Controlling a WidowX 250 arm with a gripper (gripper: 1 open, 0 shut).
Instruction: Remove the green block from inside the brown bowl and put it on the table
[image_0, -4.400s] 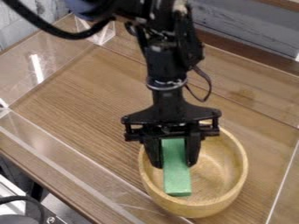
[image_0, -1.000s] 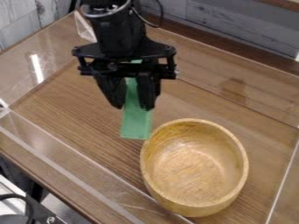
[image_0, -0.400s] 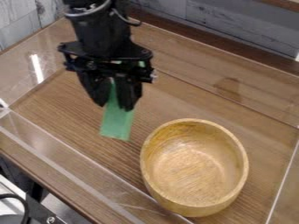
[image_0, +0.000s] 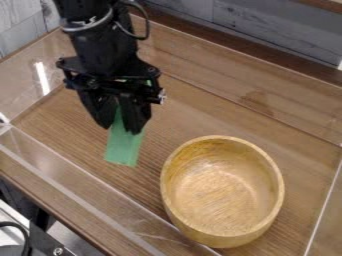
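One risk stands out: the gripper (image_0: 120, 118) is clamped on the block's (image_0: 124, 146) upper end, and it hangs tilted left of the empty bowl (image_0: 223, 189). Released from there, it could topple or slide on the table (image_0: 254, 100).

Upper end of green block (image_0: 126, 146) hidden behind gripper (image_0: 119, 118) fingers. Arm above the gripper cut off by top edge. Can't tell whether block's lower end touches table (image_0: 241, 95).
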